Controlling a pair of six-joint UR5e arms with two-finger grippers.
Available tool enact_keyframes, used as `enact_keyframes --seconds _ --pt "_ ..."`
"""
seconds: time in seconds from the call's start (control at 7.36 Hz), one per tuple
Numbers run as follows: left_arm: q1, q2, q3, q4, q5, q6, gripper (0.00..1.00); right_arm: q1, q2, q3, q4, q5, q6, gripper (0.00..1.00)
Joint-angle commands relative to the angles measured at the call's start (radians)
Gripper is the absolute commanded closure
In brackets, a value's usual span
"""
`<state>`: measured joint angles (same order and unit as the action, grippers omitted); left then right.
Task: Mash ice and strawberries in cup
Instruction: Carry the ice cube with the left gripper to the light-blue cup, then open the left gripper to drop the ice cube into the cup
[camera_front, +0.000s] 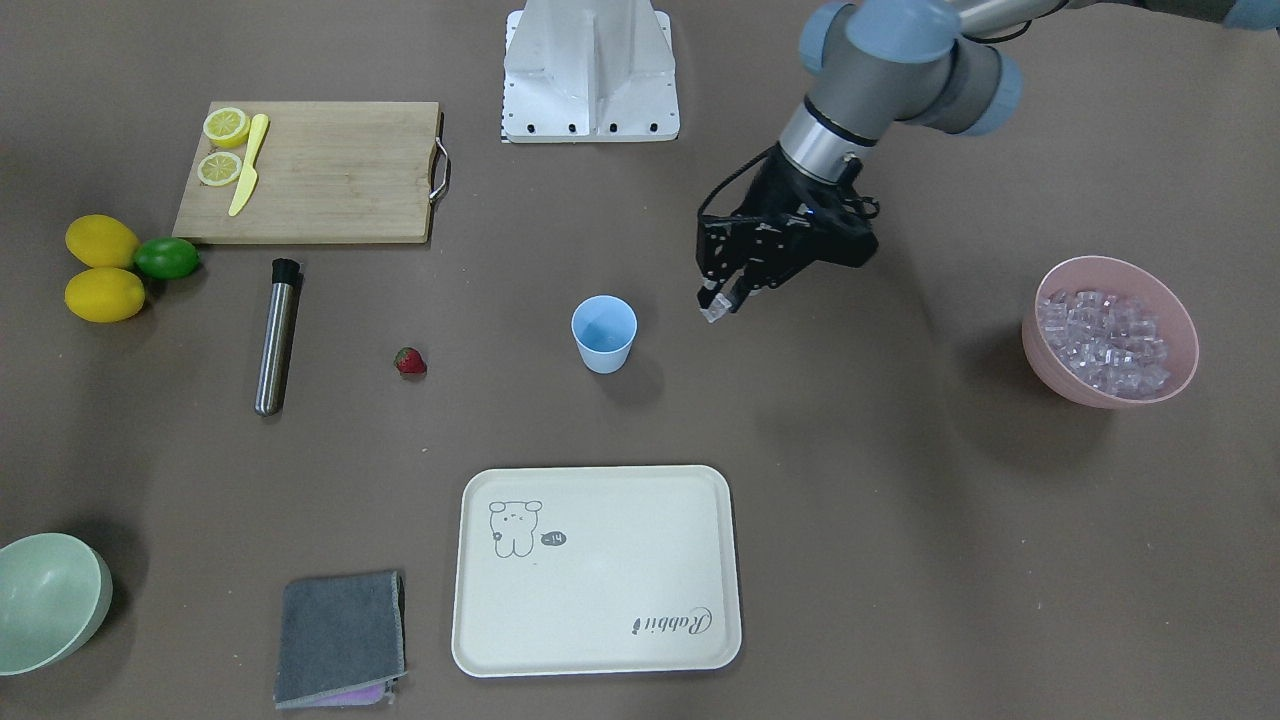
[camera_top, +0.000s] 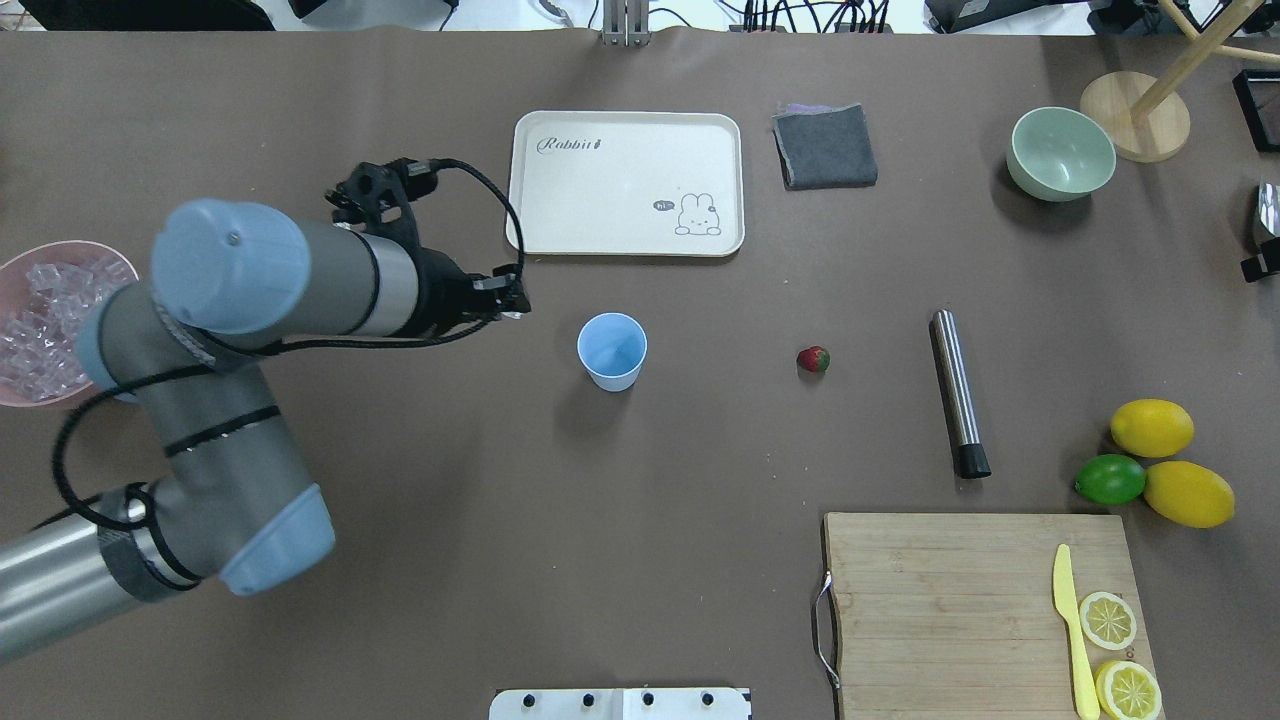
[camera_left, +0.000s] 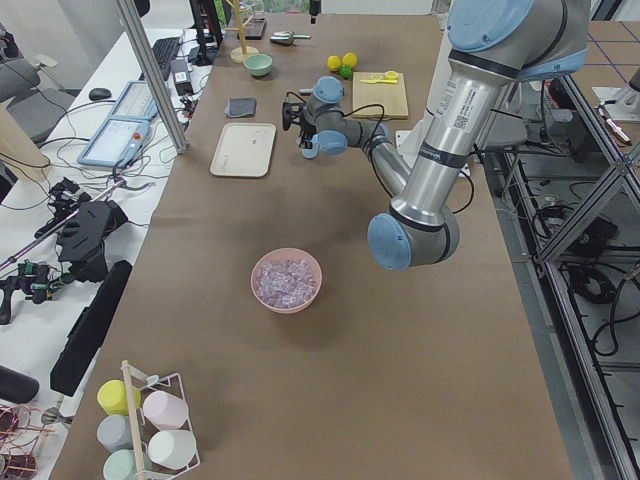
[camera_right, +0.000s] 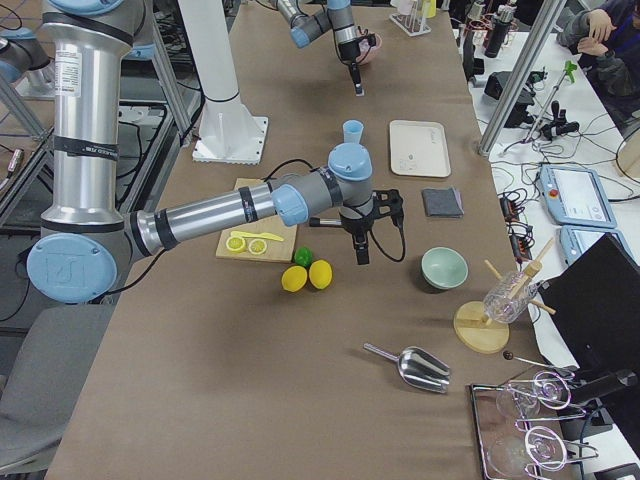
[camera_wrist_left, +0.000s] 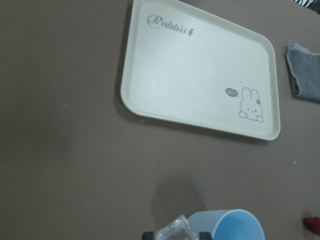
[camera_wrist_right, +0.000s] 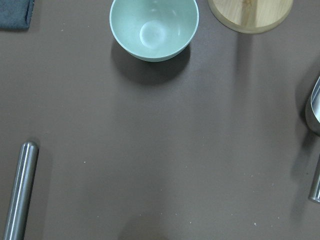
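My left gripper (camera_front: 720, 300) pinches one clear ice cube (camera_wrist_left: 176, 230) just beside the light-blue cup (camera_front: 604, 335), not yet over its mouth. The biggest risk, I judge, is letting go early, so the cube strikes the rim or tips the seemingly empty cup. A lesser one is the slick cube slipping from my pads. My right gripper (camera_right: 361, 250) hovers near the lemons (camera_front: 101, 241); I cannot tell how its fingers stand.

I count:
- one cutting board (camera_front: 330, 170)
- one tray (camera_front: 600, 600)
- two bowls: the pink bowl (camera_front: 1050, 360), heaped with uncountable ice (camera_front: 1100, 340), and the green bowl (camera_front: 50, 600)
- one grey cloth (camera_front: 340, 635)
- one steel muddler (camera_front: 277, 335)
- two lemons
- one lime (camera_front: 167, 258)
- one cup
- one strawberry (camera_front: 410, 362), lying between muddler and cup
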<state>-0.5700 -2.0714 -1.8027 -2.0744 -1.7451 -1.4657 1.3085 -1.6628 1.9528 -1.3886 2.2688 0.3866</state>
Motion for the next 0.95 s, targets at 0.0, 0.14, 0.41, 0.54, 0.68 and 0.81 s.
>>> enact_keyframes --seconds 0.0,0.14,0.41,0.54,0.68,0.81 --pt "0.096 -0.09 0.051 0.002 0.117 -0.096 1.0 0.0 0.0 0.0 0.002 0.0 0.0 0.0" --pt "0.116 -0.093 0.049 0.002 0.145 -0.12 1.0 0.0 0.0 0.0 0.002 0.0 0.0 0.0" --pt "0.133 -0.099 0.049 -0.004 0.185 -0.131 1.0 0.0 0.0 0.0 0.002 0.0 -0.002 0.0" --pt "0.13 -0.099 0.046 -0.007 0.185 -0.137 1.0 0.0 0.0 0.0 0.002 0.0 0.0 0.0" --pt "0.128 -0.099 0.049 -0.006 0.203 -0.151 1.0 0.0 0.0 0.0 0.002 0.0 -0.002 0.0" --pt "0.128 -0.099 0.057 -0.006 0.22 -0.151 1.0 0.0 0.0 0.0 0.002 0.0 -0.002 0.0"
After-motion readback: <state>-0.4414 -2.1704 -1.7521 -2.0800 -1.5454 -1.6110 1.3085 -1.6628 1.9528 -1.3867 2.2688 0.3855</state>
